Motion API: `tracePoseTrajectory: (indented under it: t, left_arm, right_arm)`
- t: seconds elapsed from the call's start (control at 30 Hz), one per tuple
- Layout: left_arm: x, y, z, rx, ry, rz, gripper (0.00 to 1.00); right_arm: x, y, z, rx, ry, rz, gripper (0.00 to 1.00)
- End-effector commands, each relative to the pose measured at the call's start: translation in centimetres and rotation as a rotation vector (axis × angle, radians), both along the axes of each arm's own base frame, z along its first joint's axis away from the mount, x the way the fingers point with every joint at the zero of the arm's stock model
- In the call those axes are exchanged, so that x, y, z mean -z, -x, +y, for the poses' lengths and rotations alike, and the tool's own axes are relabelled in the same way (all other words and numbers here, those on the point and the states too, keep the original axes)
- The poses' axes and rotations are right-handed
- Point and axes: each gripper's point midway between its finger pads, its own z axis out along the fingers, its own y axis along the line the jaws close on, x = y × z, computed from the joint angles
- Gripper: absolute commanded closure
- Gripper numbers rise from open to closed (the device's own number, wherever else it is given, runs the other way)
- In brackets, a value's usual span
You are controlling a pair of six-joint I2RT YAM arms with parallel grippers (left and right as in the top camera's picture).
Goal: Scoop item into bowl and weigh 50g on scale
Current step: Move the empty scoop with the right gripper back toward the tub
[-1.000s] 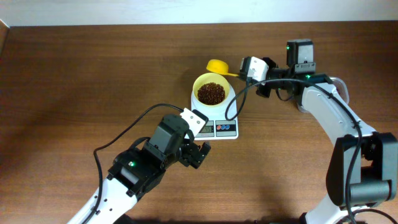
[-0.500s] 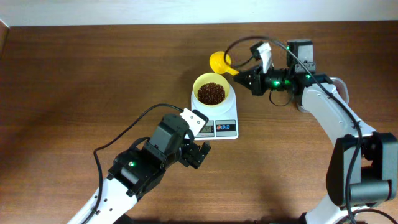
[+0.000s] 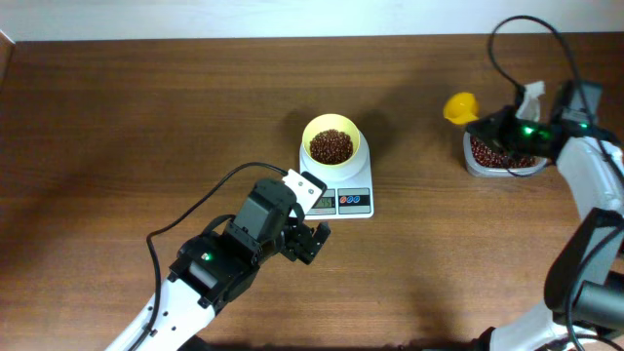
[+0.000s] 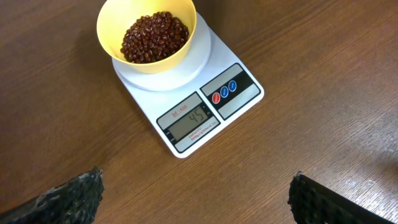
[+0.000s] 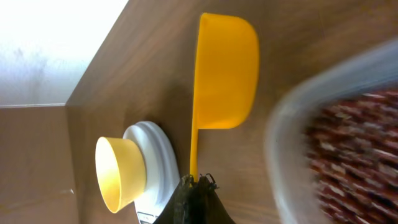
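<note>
Forty-five is what the display (image 4: 194,118) reads, so by my judgement only a small top-up separates the load from the target. The bowl (image 3: 331,144) sits centred on the scale (image 3: 346,200), and its beans (image 3: 331,147) lie well below the rim. Out at 3 o'clock from the scale, well apart, the right gripper (image 3: 487,122) is clamped on the thin handle of the scoop (image 3: 460,105). The scoop's cup hangs at 10 o'clock of the tub (image 3: 502,156), just beside its rim, and no beans show in it. The left gripper (image 3: 310,242) hovers at 7 o'clock of the scale with its jaws spread wide, holding nothing.

The main risk is overshoot. A full scoop tipped in at once would likely carry the reading past fifty, and beans are awkward to take back out. The long carry over the bare bench (image 3: 146,117) could also shed beans if the cup tilts, since the grip sits far out on the handle's end. A scoop lowered too far could nudge the light bowl off centre or press on the platform, falsifying the reading.
</note>
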Motion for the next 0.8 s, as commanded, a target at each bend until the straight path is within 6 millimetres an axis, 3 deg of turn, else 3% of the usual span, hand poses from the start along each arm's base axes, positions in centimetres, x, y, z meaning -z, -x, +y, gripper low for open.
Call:
tracePoseTrajectory:
  t: [0.0, 0.13, 0.33, 0.53, 0.77]
  left_arm:
    - [-0.1, 0.0, 0.3, -0.016, 0.006, -0.005, 0.01]
    - [-0.1, 0.0, 0.3, -0.017, 0.006, -0.005, 0.01]
    - [-0.1, 0.0, 0.3, -0.016, 0.006, -0.005, 0.01]
    - [-0.1, 0.0, 0.3, -0.016, 0.006, -0.005, 0.01]
    - [-0.1, 0.0, 0.3, -0.016, 0.006, -0.005, 0.01]
  right_arm:
    - [-4.0, 0.3, -1.8, 0.015, 0.032, -0.100, 0.96]
    - [-5.7, 0.7, -1.7, -0.019, 0.014, -0.160, 0.96]
    - [-3.2, 2.9, -2.9, -0.010, 0.109, -0.037, 0.96]
    - [-4.3, 3.6, -3.6, -0.022, 0.197, -0.065, 0.96]
    - [-2.7, 6.3, -5.5, 0.015, 0.330, 0.117, 0.96]
